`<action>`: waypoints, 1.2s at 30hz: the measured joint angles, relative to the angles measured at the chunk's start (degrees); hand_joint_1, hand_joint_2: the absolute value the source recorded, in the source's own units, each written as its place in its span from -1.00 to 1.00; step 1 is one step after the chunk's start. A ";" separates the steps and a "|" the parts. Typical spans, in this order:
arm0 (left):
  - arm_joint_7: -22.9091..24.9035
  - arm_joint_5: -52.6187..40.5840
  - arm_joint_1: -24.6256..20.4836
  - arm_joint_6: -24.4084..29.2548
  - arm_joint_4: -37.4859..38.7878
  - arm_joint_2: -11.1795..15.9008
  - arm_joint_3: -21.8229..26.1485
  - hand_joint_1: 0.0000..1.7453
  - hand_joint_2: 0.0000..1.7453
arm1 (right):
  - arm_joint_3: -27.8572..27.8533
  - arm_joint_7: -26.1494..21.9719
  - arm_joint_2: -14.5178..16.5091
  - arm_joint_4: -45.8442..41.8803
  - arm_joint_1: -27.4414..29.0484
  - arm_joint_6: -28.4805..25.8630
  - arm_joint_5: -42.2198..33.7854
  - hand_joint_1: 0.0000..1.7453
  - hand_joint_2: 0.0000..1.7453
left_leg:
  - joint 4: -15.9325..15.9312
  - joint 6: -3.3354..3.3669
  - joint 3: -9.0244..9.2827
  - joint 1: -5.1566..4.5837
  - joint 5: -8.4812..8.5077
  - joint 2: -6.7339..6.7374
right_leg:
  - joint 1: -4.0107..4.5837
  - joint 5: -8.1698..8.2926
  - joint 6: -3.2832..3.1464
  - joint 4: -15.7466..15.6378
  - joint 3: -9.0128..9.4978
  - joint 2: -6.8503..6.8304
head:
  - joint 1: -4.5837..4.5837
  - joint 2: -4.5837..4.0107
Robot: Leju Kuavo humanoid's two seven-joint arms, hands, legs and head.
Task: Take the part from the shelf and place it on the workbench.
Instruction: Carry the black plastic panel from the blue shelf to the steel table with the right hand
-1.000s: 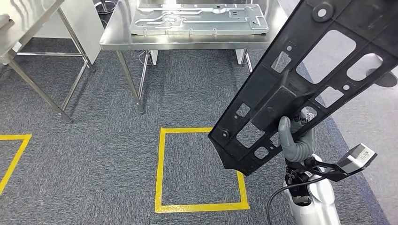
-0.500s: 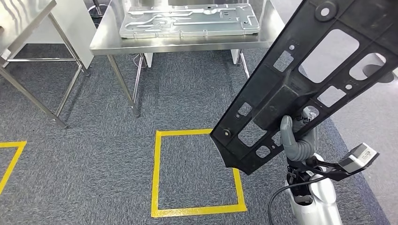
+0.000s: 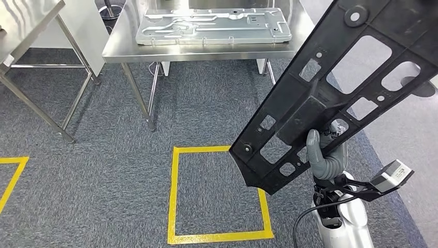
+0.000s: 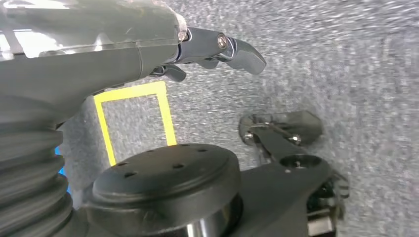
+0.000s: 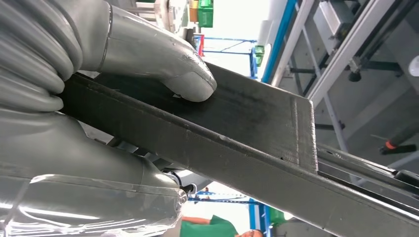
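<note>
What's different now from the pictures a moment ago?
Only the camera's view has shifted a little, so the steel workbench and the yellow floor square sit slightly differently in the picture. The things themselves did not move. The right hand still grips the black part, tilted the same way.

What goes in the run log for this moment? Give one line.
phase: carrying | right hand: grips long black perforated plastic panel | left hand: holds nothing | steel workbench: ahead, bears silver metal plate
</note>
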 joint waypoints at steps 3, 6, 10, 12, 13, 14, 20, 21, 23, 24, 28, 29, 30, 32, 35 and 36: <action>-0.01 -0.11 -0.07 0.01 0.00 0.04 -0.02 -1.00 1.00 | -0.03 -0.11 0.01 0.09 0.25 -0.05 -0.32 1.00 1.00 | 0.71 -1.22 0.45 -0.02 -1.10 0.09 | 0.48 -0.84 -1.80 -1.63 0.79 -0.19 | -0.01 0.00; -0.01 -0.26 -0.18 -0.01 0.00 0.04 -0.04 -1.00 1.00 | -0.04 -0.27 0.00 -0.01 0.37 -0.14 -0.61 1.00 1.00 | 3.47 -2.03 0.07 0.27 -2.24 0.08 | 0.52 -0.96 -3.13 -1.70 2.30 0.13 | -0.01 0.00; -0.11 -0.27 -0.28 -0.04 0.00 0.03 -0.04 -1.00 1.00 | -0.05 -0.45 -0.12 -0.13 0.69 -0.56 -0.70 1.00 1.00 | 16.90 -2.17 -8.60 0.40 -6.67 0.00 | 0.92 -2.55 -3.85 -1.76 4.19 0.35 | -0.01 0.00; -0.18 -0.30 -0.32 -0.07 0.00 0.03 -0.04 -1.00 1.00 | -0.05 -0.45 -0.12 -0.15 1.00 -0.84 -0.69 1.00 1.00 | 17.04 -1.63 -10.65 0.24 -6.20 -0.01 | 1.15 -3.64 -3.91 -1.77 5.60 0.51 | -0.01 0.00; -0.11 -0.35 -0.30 -0.07 0.00 0.06 -0.04 -1.00 1.00 | -0.05 -0.45 -0.12 -0.18 1.09 -0.93 -0.68 1.00 1.00 | 14.25 -1.21 -10.29 0.05 -4.22 -0.01 | 1.20 -4.22 -3.90 -1.78 6.42 0.58 | -0.01 0.00; -0.06 -0.39 -0.18 -0.07 0.00 0.11 -0.05 -1.00 1.00 | -0.05 -0.46 -0.12 -0.24 1.19 -1.01 -0.68 1.00 1.00 | 10.28 -0.67 -9.46 -0.30 -1.05 0.01 | 1.21 -4.79 -3.84 -1.87 7.16 0.63 | -0.01 0.00; 0.04 -0.41 0.09 0.00 0.00 0.48 -0.05 -1.00 1.00 | -0.05 -0.64 -0.07 -0.63 2.25 -1.09 -0.69 1.00 1.00 | 0.96 1.14 -5.96 -1.24 4.27 -0.38 | 1.19 -5.40 -2.18 -1.90 9.50 0.77 | -0.01 0.00; 0.04 -0.40 0.09 0.01 0.00 0.46 -0.05 -1.00 1.00 | -0.03 -0.72 -0.02 -0.72 2.26 -1.08 -0.70 1.00 1.00 | 0.37 1.34 -5.07 -1.14 4.22 -0.39 | 1.16 -5.42 -1.94 -0.53 8.99 0.70 | -0.01 0.00; 0.04 -0.39 0.05 0.04 0.00 0.43 -0.05 -1.00 1.00 | -0.01 -0.90 0.06 -0.78 2.25 -1.08 -0.72 1.00 1.00 | -0.36 1.66 -3.58 -1.00 3.81 -0.42 | 1.03 -6.94 -1.51 5.09 5.77 0.60 | 0.00 0.00; 0.04 -0.37 0.03 0.06 0.00 0.44 -0.05 -1.00 1.00 | -0.01 -0.95 0.07 -0.79 2.29 -1.08 -0.72 1.00 1.00 | -0.43 1.77 -3.09 -1.00 3.39 -0.43 | 0.99 -8.42 -1.27 8.45 3.29 0.59 | -0.01 0.00; 0.04 -0.33 0.22 0.09 0.00 0.43 -0.05 -1.00 1.00 | 0.03 -0.96 0.08 -0.77 2.51 -1.09 -0.71 1.00 1.00 | -0.42 1.53 -0.29 -0.92 1.04 -0.56 | 0.56 -9.91 -0.46 9.75 -2.10 0.49 | -0.01 0.00; 0.04 -0.32 0.27 0.08 0.00 0.43 -0.05 -1.00 1.00 | 0.04 -0.96 0.08 -0.77 2.51 -1.09 -0.70 1.00 1.00 | -0.40 1.33 0.54 -0.88 0.29 -0.57 | 0.33 -7.14 -0.27 6.41 -1.66 0.40 | -0.01 0.00; 0.04 -0.31 0.28 0.08 0.00 0.44 -0.05 -1.00 1.00 | 0.05 -0.96 0.08 -0.72 2.50 -1.09 -0.70 1.00 1.00 | -0.21 1.07 1.40 -0.91 -0.52 -0.58 | 0.16 -3.59 -0.22 3.00 -1.19 0.22 | -0.01 0.00; 0.10 -0.26 0.20 0.08 0.00 0.45 -0.05 -1.00 1.00 | 0.13 -0.91 0.08 -0.60 2.43 -1.08 -0.66 1.00 1.00 | -0.15 0.40 2.17 -0.98 -1.93 -0.61 | 0.27 0.96 -0.96 -1.03 -0.56 -0.05 | 0.00 0.00; 0.21 -0.20 0.03 0.09 0.00 0.48 -0.05 -1.00 1.00 | 0.19 -0.85 0.08 -0.55 2.09 -1.07 -0.67 1.00 1.00 | 1.26 -0.60 2.45 -0.83 -2.14 -0.62 | 0.52 1.26 -2.50 -1.75 0.23 0.08 | -0.01 0.00; 0.23 -0.19 -0.04 0.09 0.00 0.49 -0.05 -1.00 1.00 | 0.19 -0.82 0.04 -0.55 1.88 -1.07 -0.67 1.00 1.00 | 3.16 -0.85 1.80 -0.73 -1.85 -0.62 | 0.51 0.97 -2.88 -1.92 0.77 0.13 | -0.01 0.00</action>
